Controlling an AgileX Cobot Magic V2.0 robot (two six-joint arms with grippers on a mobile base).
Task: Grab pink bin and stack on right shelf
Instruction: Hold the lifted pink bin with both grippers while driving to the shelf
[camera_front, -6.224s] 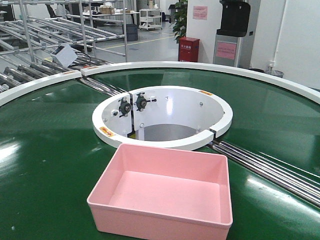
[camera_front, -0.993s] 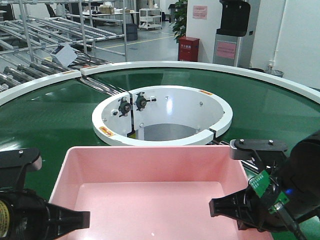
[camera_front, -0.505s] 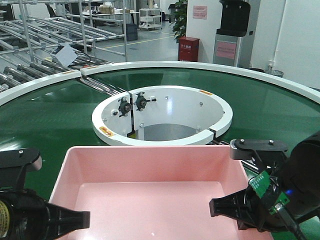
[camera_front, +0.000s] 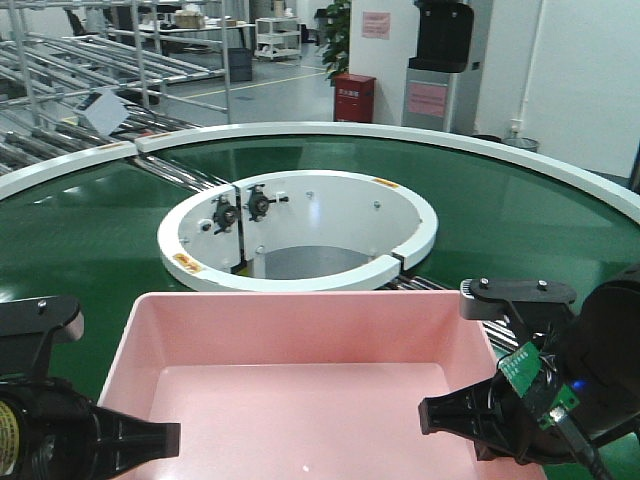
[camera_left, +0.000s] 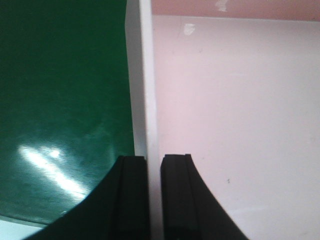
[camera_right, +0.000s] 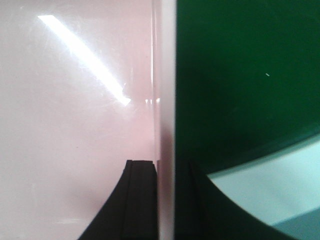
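The pink bin (camera_front: 300, 385) fills the near middle of the front view, held above the green conveyor belt (camera_front: 520, 210). My left gripper (camera_front: 150, 438) is shut on its left wall. In the left wrist view the gripper (camera_left: 154, 167) has one finger outside and one inside that wall of the bin (camera_left: 230, 100). My right gripper (camera_front: 450, 415) is shut on the right wall. In the right wrist view the gripper (camera_right: 166, 167) clamps the rim of the bin (camera_right: 75, 100) the same way. The right shelf is out of view.
The white ring hub (camera_front: 300, 225) of the conveyor lies just beyond the bin. Steel rollers (camera_front: 440, 285) cross the belt at the right. Roller racks (camera_front: 60, 60) stand at the back left, and a red cabinet (camera_front: 352, 97) at the back.
The bin lay on the belt six seconds ago; both grippers now hold it up. In the last half second the background slid left while bin and grippers kept their place in view.
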